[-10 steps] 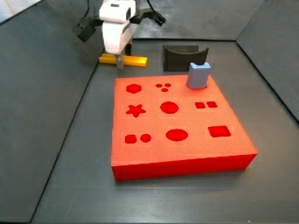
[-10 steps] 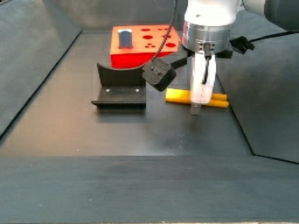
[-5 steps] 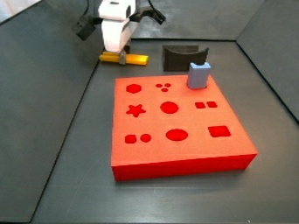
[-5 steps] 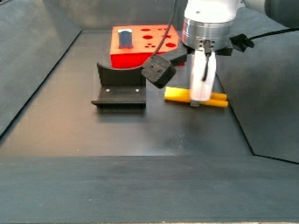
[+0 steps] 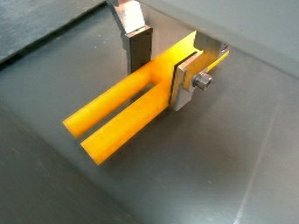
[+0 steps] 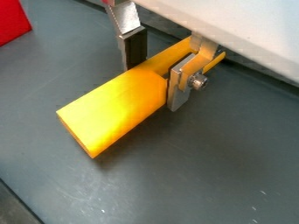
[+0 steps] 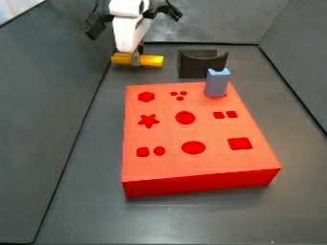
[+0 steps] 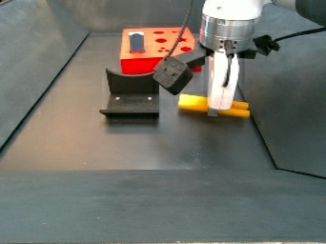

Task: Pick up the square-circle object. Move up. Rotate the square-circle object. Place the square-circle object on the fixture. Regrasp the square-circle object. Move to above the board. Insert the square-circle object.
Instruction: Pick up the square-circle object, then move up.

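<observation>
- My gripper is low over the dark floor, at the far side from the board, and it points straight down in both side views.
- My two silver fingers stand on either side of the square-circle object, near the middle of it, and the dark pads press on its long sides, so I am grasping this bar.
- In both wrist views the yellow bar sticks out from between the fingers, with an orange-tinted face on top.
- In a side view the bar lies level, very low over the floor; I cannot tell if it touches the floor or is a little lifted.
- The fixture stands on the floor beside the bar, apart from it, with my gripper between it and the nearer side wall.
- A pale blue-grey block stands upright at the far edge of the red board, near the fixture.
</observation>
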Controlling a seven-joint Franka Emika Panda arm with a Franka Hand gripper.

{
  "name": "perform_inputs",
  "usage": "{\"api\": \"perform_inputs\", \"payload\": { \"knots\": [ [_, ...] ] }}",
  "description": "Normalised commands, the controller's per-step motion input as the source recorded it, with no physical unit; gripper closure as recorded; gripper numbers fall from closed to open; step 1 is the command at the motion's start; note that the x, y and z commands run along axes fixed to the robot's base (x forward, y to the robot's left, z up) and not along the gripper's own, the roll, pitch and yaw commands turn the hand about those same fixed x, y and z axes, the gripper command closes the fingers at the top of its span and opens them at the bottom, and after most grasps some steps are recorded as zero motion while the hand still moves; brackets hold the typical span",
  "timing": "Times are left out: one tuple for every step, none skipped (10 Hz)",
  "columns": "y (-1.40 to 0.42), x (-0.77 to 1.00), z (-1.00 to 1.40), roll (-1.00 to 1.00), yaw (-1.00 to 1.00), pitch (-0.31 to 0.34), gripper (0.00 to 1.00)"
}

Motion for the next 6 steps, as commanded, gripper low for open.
{"api": "perform_inputs", "payload": {
  "knots": [
    [0.00,0.00,0.00,0.00,0.00,0.000,1.00],
    [0.00,0.00,0.83,0.00,0.00,0.000,1.00],
    [0.04,-0.01,0.84,0.01,0.02,-0.003,1.00],
    [0.04,-0.05,0.75,0.01,0.01,0.023,1.00],
    [0.03,-0.05,0.63,0.02,0.00,0.041,1.00],
    [0.02,-0.03,0.51,0.03,-0.01,0.058,1.00]
  ]
}}
